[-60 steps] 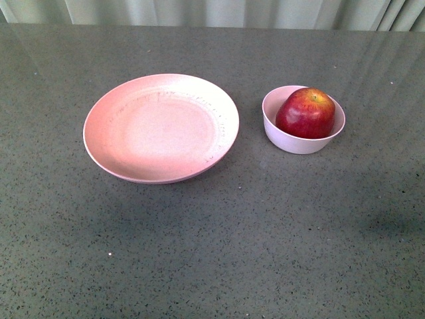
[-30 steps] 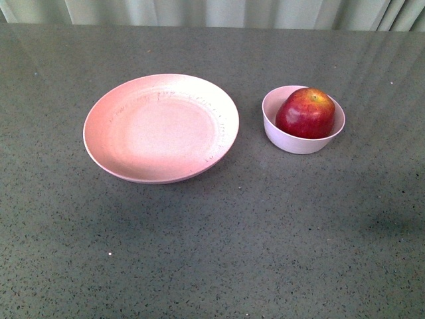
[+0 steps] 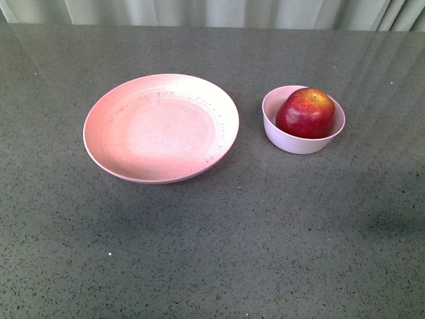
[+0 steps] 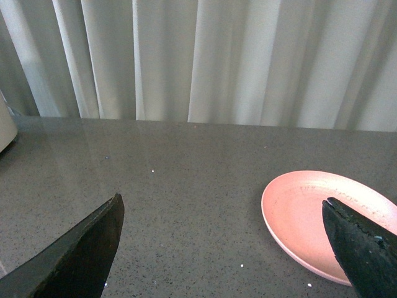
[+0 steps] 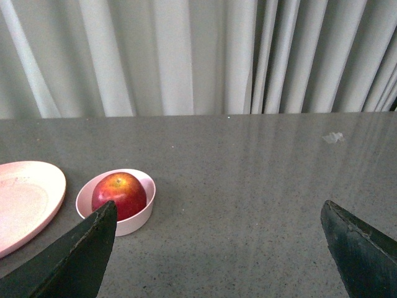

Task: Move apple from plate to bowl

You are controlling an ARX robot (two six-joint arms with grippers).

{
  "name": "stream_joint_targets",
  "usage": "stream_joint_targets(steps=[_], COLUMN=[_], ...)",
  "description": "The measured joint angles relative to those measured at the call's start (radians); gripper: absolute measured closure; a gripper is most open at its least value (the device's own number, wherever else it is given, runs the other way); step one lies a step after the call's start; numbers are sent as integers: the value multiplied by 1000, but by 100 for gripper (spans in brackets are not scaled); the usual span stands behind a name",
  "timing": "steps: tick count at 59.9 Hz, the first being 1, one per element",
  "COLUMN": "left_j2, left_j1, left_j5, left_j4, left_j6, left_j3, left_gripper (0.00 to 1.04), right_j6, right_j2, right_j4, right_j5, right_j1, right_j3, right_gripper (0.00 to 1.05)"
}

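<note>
The dark-red apple [image 3: 305,113] sits inside the small pale bowl [image 3: 287,141] at the right of the grey table; the right wrist view shows the same apple [image 5: 120,193] in the bowl [image 5: 138,220]. To the bowl's left lies the wide pink plate [image 3: 113,119] with nothing on it, partly seen as the plate [image 4: 298,211] in the left wrist view. Neither arm shows in the front view. My left gripper [image 4: 223,208] is open over bare table beside the plate. My right gripper [image 5: 217,211] is open, back from the bowl, nothing between its fingers.
A grey speckled table [image 3: 212,252] carries both dishes. Pale curtains [image 5: 186,56] hang behind its far edge. A small scrap [image 5: 333,137] lies on the table far from the bowl, and a white object's edge [image 4: 6,127] shows in the left wrist view.
</note>
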Motion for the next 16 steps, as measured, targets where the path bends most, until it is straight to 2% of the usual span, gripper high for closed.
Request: stream_joint_targets(steps=[16], left_j2=[0], left_j1=[0], left_j5=[0], left_j4=[0], left_j6=[0], left_j3=[0], left_gripper=[9], right_j6=[0], right_j2=[0], right_j4=[0], right_j5=[0], right_j1=[0], right_j3=[0], right_gripper=[9])
